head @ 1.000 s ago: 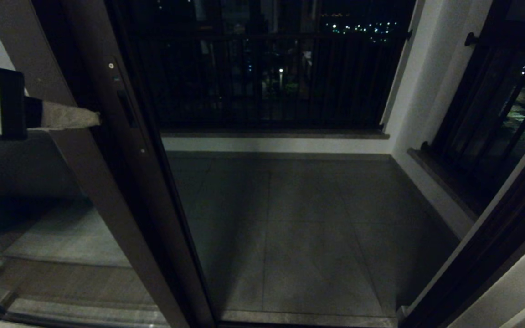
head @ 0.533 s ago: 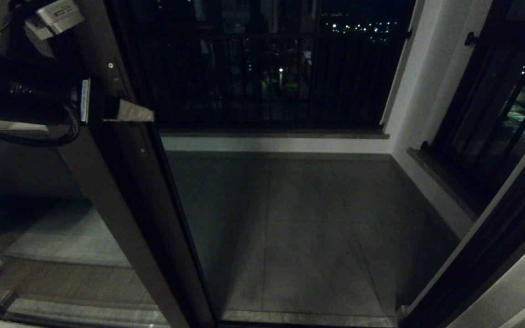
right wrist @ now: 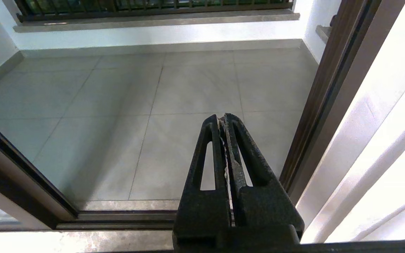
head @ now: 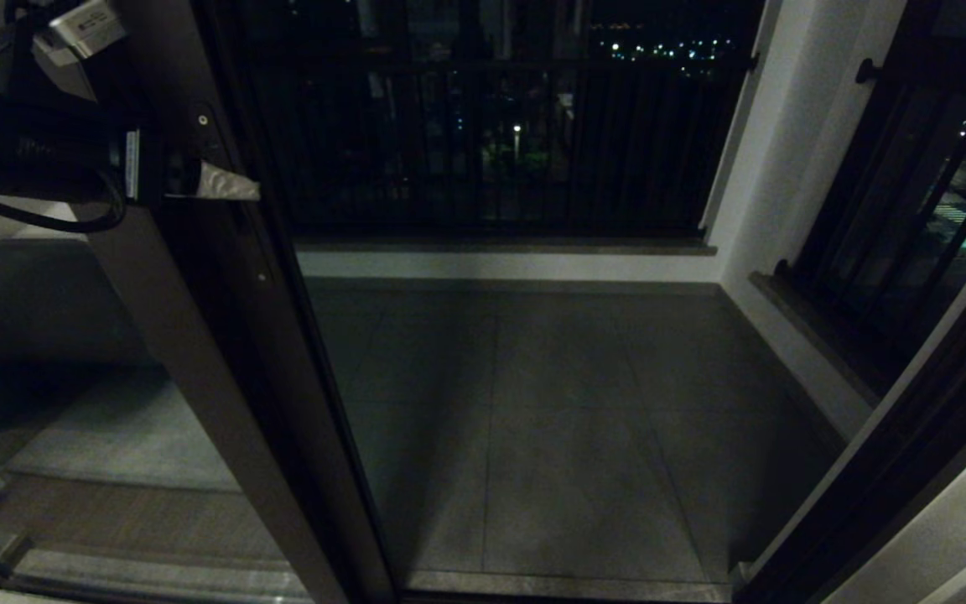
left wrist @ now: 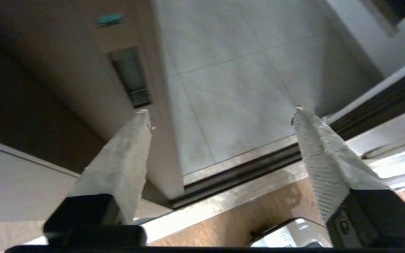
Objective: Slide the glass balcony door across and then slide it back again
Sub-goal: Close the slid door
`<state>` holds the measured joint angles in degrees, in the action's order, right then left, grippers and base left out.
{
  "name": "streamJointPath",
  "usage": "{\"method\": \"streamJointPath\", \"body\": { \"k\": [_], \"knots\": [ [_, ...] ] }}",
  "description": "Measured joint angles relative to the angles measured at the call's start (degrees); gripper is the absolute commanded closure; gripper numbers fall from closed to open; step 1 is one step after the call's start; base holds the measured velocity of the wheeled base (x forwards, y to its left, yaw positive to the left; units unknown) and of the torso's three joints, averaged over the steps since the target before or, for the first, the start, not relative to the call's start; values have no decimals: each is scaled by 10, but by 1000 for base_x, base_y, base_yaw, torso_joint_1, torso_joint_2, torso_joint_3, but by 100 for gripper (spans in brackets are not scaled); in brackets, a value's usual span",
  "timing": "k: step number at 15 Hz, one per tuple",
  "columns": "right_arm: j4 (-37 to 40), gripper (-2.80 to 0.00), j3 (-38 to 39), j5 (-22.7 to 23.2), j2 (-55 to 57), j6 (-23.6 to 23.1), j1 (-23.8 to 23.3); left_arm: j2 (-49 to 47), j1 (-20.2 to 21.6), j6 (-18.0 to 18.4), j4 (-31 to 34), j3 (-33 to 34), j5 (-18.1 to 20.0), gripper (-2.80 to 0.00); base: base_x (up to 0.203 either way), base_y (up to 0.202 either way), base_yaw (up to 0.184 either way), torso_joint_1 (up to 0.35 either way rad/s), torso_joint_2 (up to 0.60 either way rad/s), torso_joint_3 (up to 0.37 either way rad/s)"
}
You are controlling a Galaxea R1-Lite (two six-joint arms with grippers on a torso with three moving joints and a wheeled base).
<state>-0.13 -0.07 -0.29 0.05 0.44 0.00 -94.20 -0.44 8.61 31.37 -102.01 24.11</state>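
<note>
At the far left of the head view, the left end effector (head: 227,183) is seen reaching in level from the left at upper-chest height of the door, with its fingers spread wide and nothing held between them. In the left wrist view, one pale finger (left wrist: 125,158) is set against the face of the brown stile, its tip just short of the recessed slot handle (left wrist: 131,77), while the other finger (left wrist: 323,154) is out over the open doorway, so the stile's free edge is straddled by the open jaws. The glass balcony door (head: 223,335) is found at the left of the opening, its stile running tall from the floor track to beyond the top of the view and leaning slightly in the picture; the handle's long axis is laid along that same upright line. The coming move is judged to turn on this: the handle lies just ahead of the near fingertip, and the left arm is far the nearer one. A small teal mark (left wrist: 109,19) is seen above the handle, but no writing on it can be read, and the pale tag on the arm (head: 80,25) is likewise illegible. Further right, the tiled balcony floor (head: 550,403) and the black railing (head: 491,151) are shown. The right end effector (right wrist: 225,140) is parked with its fingers pressed together, gripping nothing, pointed over the threshold.
</note>
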Motion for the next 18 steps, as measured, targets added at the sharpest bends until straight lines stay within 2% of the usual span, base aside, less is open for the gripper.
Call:
{"method": "streamJointPath", "body": {
  "k": [16, 18],
  "knots": [
    [0, 0, 0, 0, 0, 0, 0, -77, -13, -2, -1, -56, -2, -280, 0, 0, 0, 0, 0, 0],
    [0, 0, 0, 0, 0, 0, 0, -82, -15, -4, -20, -55, -2, -280, 0, 0, 0, 0, 0, 0]
  ]
}}
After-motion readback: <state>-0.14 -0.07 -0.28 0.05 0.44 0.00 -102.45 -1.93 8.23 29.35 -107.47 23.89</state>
